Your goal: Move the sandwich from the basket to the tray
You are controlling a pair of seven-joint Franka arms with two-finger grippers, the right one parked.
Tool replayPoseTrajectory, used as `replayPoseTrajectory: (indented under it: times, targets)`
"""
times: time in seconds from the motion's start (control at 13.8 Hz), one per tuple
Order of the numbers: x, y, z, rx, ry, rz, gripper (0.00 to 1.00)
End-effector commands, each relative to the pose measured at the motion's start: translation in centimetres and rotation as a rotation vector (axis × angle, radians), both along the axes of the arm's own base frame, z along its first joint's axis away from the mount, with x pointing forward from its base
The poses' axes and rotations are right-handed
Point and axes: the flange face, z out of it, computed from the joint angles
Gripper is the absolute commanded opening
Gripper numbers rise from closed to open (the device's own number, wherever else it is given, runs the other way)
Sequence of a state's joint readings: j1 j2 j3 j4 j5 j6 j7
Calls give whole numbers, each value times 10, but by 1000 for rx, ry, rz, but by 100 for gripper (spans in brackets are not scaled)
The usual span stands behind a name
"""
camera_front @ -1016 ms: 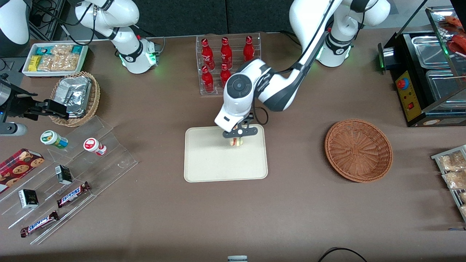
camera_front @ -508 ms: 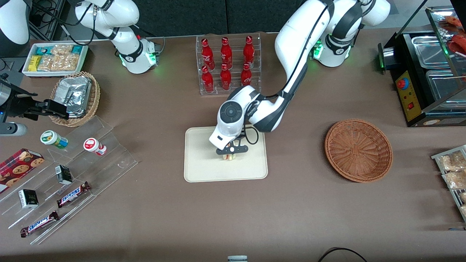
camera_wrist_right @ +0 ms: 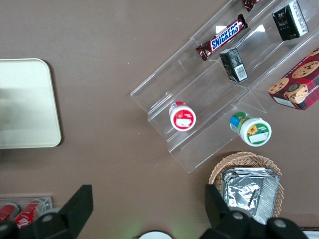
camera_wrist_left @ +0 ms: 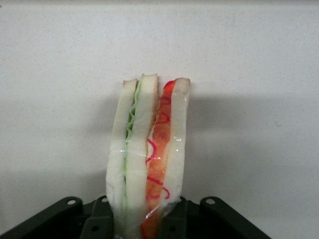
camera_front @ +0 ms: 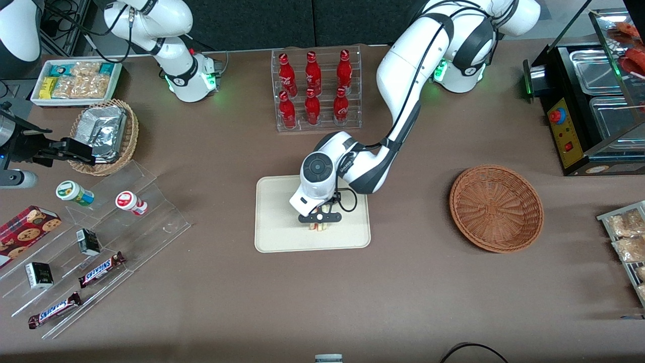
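Over the tray (camera_front: 282,222), the pincer of the left arm, the gripper (camera_front: 318,226), is hanging low, and it is pinching the sandwich (camera_front: 317,226) between its two fingers. In the wrist view the sandwich (camera_wrist_left: 148,154) is standing on its edge, slightly tilted, with the green layer and the red layer showing between the pale bread slices, and its lower part is sitting between the dark gripper parts. The cream surface of the tray (camera_wrist_left: 249,74) is filling the whole background under the pincer, and a soft shadow is lying on it beside the sandwich. Whether the sandwich is already touching the tray, I cannot tell.

From the front, the pincer is pointing down over the tray's half that is nearer to the front camera. The basket (camera_front: 496,207) is lying well apart from the pincer, toward the working arm's end of the table, and nothing is in it. A clear rack of red bottles (camera_front: 313,88) is standing farther from the front camera than the pincer.
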State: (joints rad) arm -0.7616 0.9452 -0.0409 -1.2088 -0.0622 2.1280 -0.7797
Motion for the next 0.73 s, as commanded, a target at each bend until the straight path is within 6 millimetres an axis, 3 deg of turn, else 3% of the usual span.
replayPoseTrajectory:
  times: [0.0,0.15,0.29,0.44,0.65]
  targets:
    - [4,-3,-1,0,-11,-6,100]
    - [11,6,18,11,1,7,100]
    - [18,19,54,34,23,9,100]
    - [35,50,100,37,44,51,100]
    - [35,111,141,73,95,103,100]
